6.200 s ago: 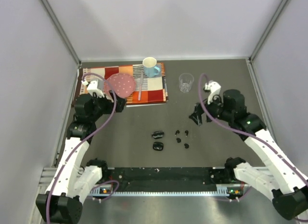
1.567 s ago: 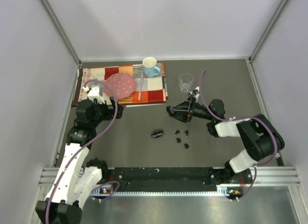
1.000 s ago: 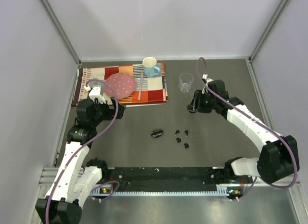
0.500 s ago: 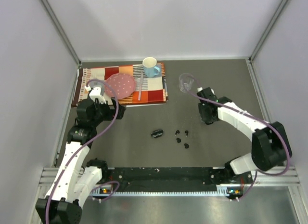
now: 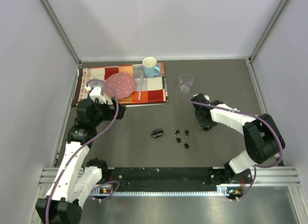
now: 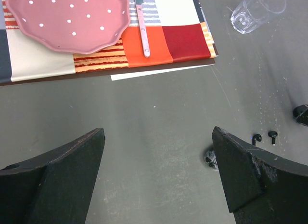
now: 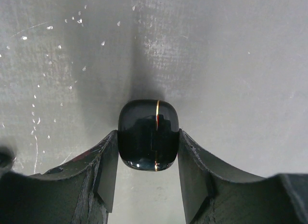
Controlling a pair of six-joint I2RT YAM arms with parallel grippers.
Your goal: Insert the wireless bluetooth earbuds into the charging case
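Four earbuds (image 5: 186, 146) lie loose on desk (image 5: 139, 154), none in case yet. Second case (image 5: 157, 133) just left of them. Right pincer (image 5: 205, 122) clamped on charging case (image 7: 148, 135), lid shut, low over desk right of buds — likely to set it close by. Left pincer (image 6: 158, 137) wide apart, empty. Far back — mat (image 5: 154, 94) with plate (image 5: 121, 84), knife (image 5: 140, 89), mug (image 5: 151, 67); glass (image 5: 186, 82) beside. Nothing blocks way.

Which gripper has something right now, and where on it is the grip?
The right gripper holds a black charging case, pinched between its fingers across two opposite sides. The left gripper is open and holds nothing.
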